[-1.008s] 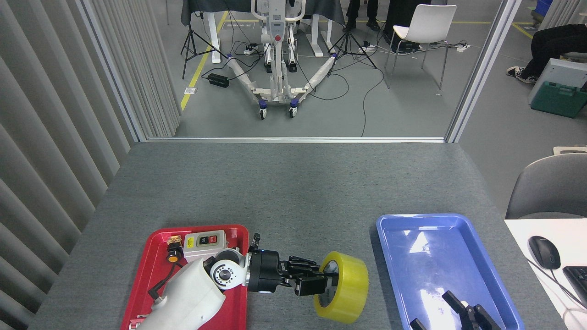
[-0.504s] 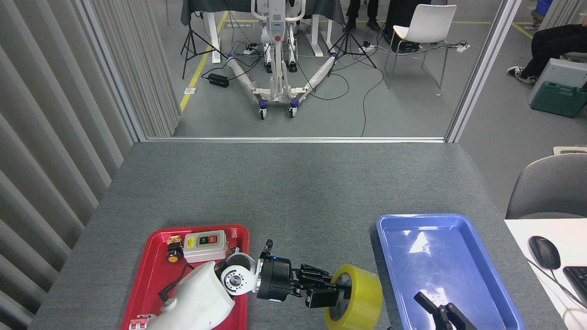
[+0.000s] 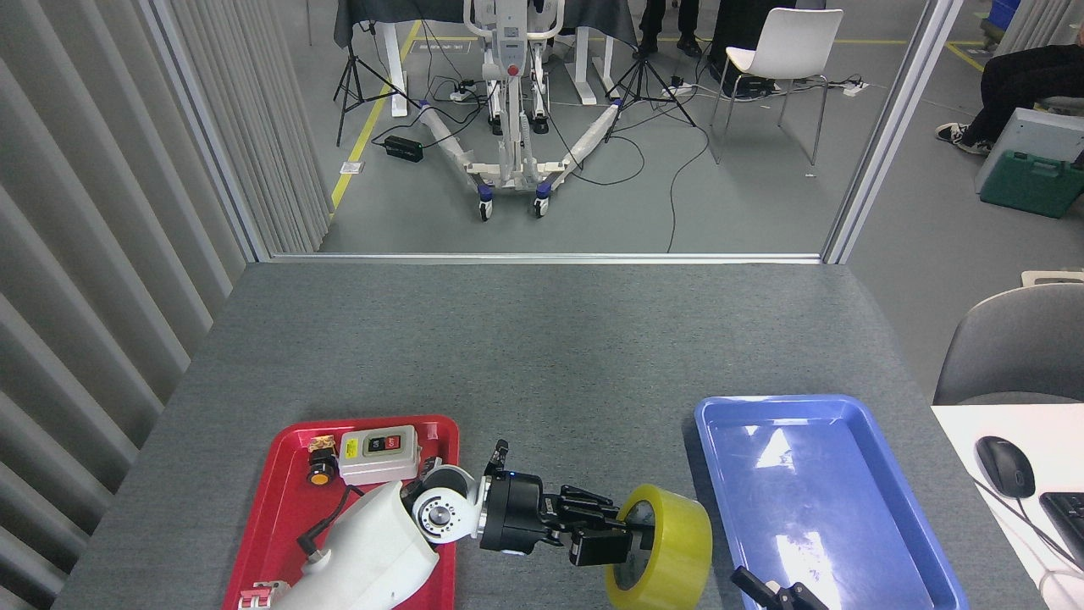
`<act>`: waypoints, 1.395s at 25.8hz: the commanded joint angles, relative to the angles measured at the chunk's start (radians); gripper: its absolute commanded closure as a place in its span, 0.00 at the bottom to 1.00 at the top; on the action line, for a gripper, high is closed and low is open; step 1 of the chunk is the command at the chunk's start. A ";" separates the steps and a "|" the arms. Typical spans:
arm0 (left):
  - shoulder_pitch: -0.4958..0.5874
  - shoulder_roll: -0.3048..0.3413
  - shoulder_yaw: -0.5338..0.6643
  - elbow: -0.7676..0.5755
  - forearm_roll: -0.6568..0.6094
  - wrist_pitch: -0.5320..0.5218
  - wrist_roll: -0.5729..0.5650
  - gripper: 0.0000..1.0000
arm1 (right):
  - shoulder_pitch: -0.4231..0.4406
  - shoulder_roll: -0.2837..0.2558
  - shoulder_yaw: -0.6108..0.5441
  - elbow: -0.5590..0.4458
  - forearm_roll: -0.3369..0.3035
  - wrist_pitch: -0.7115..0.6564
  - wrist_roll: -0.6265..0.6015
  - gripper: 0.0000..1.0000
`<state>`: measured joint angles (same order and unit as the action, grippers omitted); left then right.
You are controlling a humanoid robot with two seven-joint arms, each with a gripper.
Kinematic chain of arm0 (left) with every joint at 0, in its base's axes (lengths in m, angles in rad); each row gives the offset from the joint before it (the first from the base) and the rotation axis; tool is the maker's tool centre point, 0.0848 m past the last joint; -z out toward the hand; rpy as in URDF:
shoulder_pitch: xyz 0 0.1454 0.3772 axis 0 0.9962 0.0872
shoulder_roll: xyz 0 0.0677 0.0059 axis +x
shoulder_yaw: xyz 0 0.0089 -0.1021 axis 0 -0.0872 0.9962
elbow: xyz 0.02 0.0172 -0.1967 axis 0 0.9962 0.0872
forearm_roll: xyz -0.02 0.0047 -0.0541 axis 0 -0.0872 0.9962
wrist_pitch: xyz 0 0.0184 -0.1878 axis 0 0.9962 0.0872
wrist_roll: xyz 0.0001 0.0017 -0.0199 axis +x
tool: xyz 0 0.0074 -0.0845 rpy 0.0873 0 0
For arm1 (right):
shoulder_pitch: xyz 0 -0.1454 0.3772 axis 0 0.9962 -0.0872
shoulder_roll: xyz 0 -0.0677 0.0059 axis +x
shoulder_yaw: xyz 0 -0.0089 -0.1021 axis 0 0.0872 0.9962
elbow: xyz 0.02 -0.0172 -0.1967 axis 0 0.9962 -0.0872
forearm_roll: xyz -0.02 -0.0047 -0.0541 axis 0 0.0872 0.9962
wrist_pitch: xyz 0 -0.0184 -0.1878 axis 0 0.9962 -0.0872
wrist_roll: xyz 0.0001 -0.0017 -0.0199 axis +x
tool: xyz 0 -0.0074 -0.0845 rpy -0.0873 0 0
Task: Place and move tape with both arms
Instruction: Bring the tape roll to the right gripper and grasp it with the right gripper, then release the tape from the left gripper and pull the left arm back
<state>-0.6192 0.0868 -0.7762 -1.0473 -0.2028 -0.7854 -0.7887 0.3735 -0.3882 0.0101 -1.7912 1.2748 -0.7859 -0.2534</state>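
Tape (image 3: 669, 549) stands on edge, core facing left, left fingers (image 3: 603, 542) clamped on its rim; right fingers' (image 3: 775, 593) state unclear.

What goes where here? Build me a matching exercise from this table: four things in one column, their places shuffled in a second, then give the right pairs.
Things:
1. tape
2. grey switch box
3. blue tray
4. computer mouse

Places:
A. on the white desk at the far right
B. in the red tray, near its far edge
C. held by the left gripper, between the two trays
D. on the grey table, right of the tape

Pairs: 1-C, 2-B, 3-D, 4-A
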 commanded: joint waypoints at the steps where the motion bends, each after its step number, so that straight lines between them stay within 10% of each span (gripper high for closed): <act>1: 0.002 -0.002 -0.002 -0.013 -0.003 0.000 -0.004 1.00 | -0.011 0.009 0.025 -0.001 0.023 0.001 0.000 0.00; 13: 0.007 -0.005 -0.026 -0.017 -0.006 0.000 -0.004 1.00 | -0.059 0.038 0.100 0.001 0.060 0.001 0.016 0.01; 28: 0.007 -0.036 -0.023 0.007 -0.014 0.000 -0.009 0.98 | -0.051 0.048 0.128 -0.001 0.063 0.001 0.014 0.87; 30: 0.006 -0.035 -0.015 0.009 -0.012 0.000 -0.007 0.81 | -0.051 0.049 0.126 -0.001 0.063 0.001 0.014 0.95; 34: 0.001 -0.032 0.040 0.015 -0.010 0.000 -0.001 0.10 | -0.053 0.049 0.119 -0.001 0.063 0.001 0.013 1.00; 36: 0.004 -0.025 0.100 0.003 -0.006 0.000 0.002 0.01 | -0.053 0.049 0.116 -0.001 0.063 0.001 0.013 1.00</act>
<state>-0.6156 0.0549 -0.7924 -1.0372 -0.2119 -0.7889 -0.8047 0.3209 -0.3390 0.1314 -1.7919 1.3381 -0.7851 -0.2345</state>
